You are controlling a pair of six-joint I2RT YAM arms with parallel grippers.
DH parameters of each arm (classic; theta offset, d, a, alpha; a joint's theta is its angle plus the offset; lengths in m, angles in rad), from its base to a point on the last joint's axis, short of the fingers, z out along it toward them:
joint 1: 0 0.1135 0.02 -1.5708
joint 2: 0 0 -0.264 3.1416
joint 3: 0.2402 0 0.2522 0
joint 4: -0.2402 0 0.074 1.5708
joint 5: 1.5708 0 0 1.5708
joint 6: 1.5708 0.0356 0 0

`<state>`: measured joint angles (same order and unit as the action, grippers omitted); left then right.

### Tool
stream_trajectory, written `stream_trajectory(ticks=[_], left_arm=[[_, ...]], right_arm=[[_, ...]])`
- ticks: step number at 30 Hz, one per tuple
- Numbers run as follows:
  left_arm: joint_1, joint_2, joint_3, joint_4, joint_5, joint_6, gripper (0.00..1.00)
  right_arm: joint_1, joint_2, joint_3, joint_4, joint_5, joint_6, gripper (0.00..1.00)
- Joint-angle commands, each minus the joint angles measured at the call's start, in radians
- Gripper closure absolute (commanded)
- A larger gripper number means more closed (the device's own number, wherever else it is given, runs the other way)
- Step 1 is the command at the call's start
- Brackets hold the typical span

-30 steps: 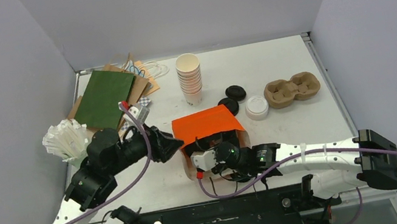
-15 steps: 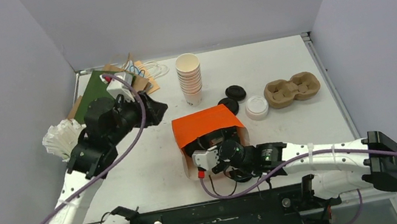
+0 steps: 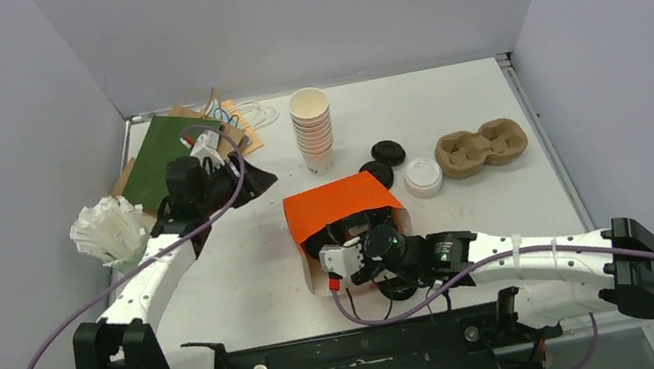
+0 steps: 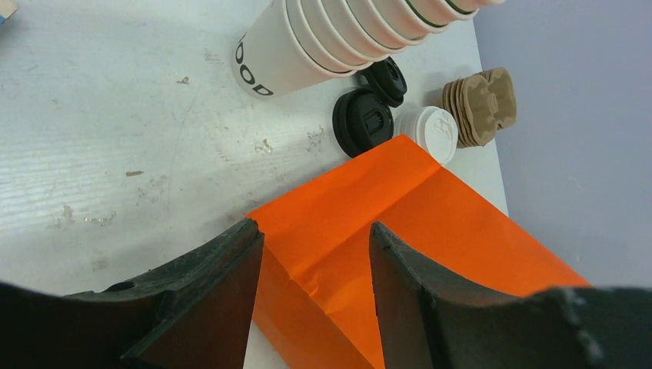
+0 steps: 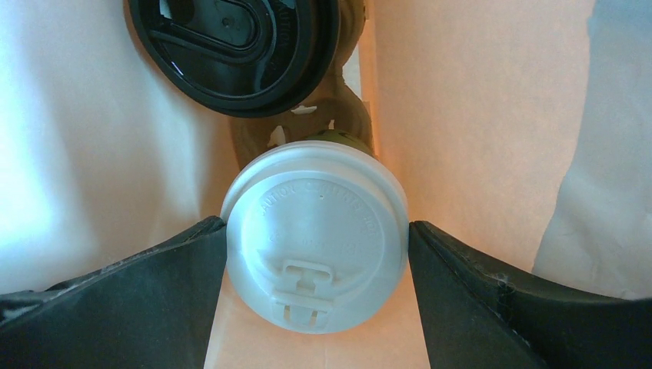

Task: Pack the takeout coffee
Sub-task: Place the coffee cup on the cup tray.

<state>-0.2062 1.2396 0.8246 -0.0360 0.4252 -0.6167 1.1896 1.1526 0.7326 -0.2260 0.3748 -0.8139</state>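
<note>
The takeout coffee with the round white plastic lid (image 5: 315, 246) is inside the orange paper bag (image 3: 339, 205). Its lid faces the right wrist camera, and a little of its olive-green side shows behind the lid. The right gripper (image 5: 317, 231) has this cup between its two black fingers (image 5: 154, 284). Each finger lies against one edge of the lid, so the pincer holds the cup at a wide spread. Just beside it in the bag is a second takeout coffee with a round black plastic lid (image 5: 231, 46). The two lids look almost touching.

The bag rests on the white table (image 3: 471, 220), with its mouth toward the arms. The left gripper (image 4: 314, 229) hangs over the table to the left of the bag. Its pincer is partly open with nothing in it.

Behind the bag stands a stack of lidless white paper cups (image 3: 314, 131). To the right of the stack lie two loose black lids (image 3: 387, 151), a loose white lid (image 3: 423, 178) and brown pulp cup carriers (image 3: 481, 147). A flat dark green paper bag (image 3: 157, 153) lies at the far left corner. Near it is a bunch of thin white things (image 3: 108, 233); what they are I cannot tell.
</note>
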Motion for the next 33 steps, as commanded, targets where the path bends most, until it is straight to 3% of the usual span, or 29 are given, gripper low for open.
stream_trajectory(ticks=[1,19,25,33], left_arm=[[0.011,0.084,0.001,0.188,0.065,-0.033,0.5],[-0.044,0.418,-0.016,0.516,0.002,-0.143,0.57],[-0.046,0.563,0.051,0.54,0.087,-0.135,0.58],[-0.047,0.689,0.025,0.706,0.16,-0.198,0.59]], right_arm=[[-0.019,-0.044,-0.005,0.055,-0.022,0.026,0.59],[-0.051,-0.03,-0.015,0.077,-0.075,0.047,0.59],[-0.062,-0.028,-0.03,0.107,-0.096,0.042,0.58],[-0.088,-0.005,-0.049,0.167,-0.108,0.024,0.58]])
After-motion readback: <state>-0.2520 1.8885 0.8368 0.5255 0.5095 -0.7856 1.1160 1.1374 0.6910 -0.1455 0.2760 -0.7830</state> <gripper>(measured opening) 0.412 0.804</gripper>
